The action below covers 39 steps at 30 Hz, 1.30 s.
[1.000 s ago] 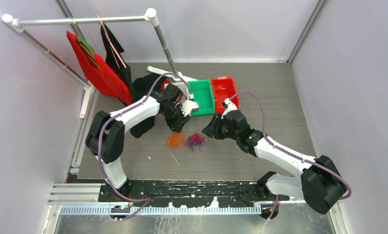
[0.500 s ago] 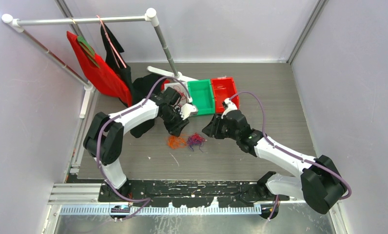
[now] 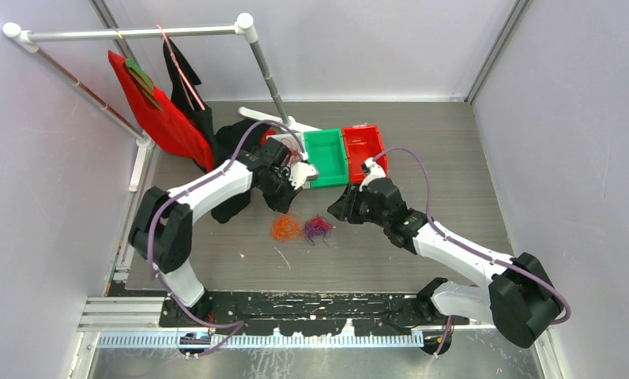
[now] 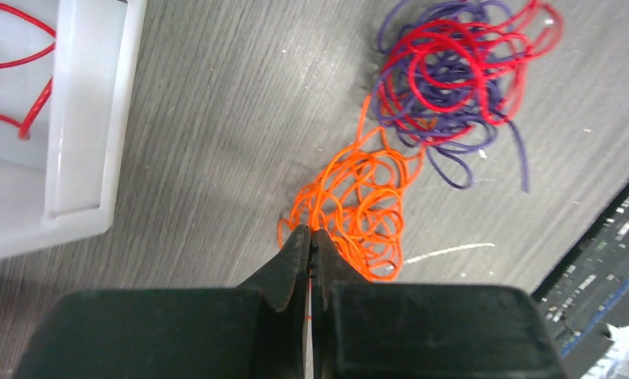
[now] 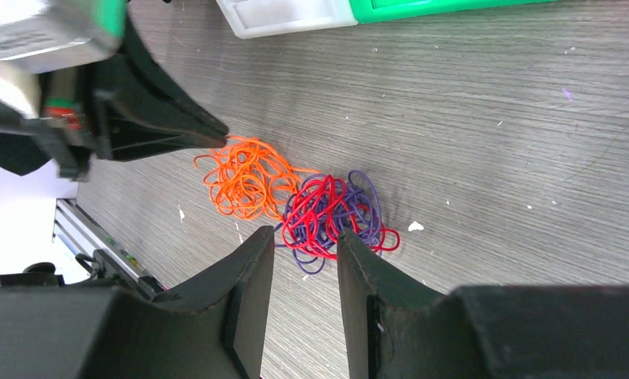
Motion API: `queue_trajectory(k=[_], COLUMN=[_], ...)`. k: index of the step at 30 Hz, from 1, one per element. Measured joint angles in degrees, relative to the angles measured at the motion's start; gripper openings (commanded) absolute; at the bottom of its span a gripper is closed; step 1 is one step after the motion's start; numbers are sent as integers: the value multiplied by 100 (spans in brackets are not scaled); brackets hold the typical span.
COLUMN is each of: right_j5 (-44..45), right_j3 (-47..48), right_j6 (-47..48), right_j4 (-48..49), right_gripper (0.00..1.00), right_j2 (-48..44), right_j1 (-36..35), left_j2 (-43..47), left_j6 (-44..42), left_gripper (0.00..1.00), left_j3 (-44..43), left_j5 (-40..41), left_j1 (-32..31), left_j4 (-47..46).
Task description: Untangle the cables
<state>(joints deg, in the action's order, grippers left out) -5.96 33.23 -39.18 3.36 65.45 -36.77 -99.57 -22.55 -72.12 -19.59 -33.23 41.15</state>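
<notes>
Orange cable clump step: pinching its edge with left gripper, right gripper parted, empty; next, tug gently off red-purple tangle.

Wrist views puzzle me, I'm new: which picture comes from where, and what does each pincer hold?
Two robot arms work at a table. The wide picture looks down from above; the other two come from a camera on each wrist. On the table lie an orange cable clump and a red-and-purple clump, touching, near a white bin. The left pincer is shut at the orange clump's edge, apparently pinching a strand. The right pincer hangs open over the red-and-purple clump, holding nothing.
</notes>
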Motion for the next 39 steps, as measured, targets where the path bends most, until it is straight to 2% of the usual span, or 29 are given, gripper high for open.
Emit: queue_trajectory(k=[11, 21, 32, 39], right_j5=[-94, -409, -328, -37], right_j3=[13, 273, 588, 861], right_j6=[310, 1274, 2035, 2253], right_j4=[448, 1309, 1827, 1878], right_gripper=[58, 67, 68, 59], right_j2=[4, -94, 378, 1064], right_j1=[-9, -605, -1384, -1519], left_j2=[1508, 1902, 1971, 1980], left_j6=[424, 1045, 1141, 1187], left_gripper=[0, 0, 0, 0], left_j3=[-295, -1023, -1582, -1604], left_j5=[-407, -435, -348, -476], left_j1=[0, 0, 0, 0], left_j4=[756, 1587, 2273, 2500])
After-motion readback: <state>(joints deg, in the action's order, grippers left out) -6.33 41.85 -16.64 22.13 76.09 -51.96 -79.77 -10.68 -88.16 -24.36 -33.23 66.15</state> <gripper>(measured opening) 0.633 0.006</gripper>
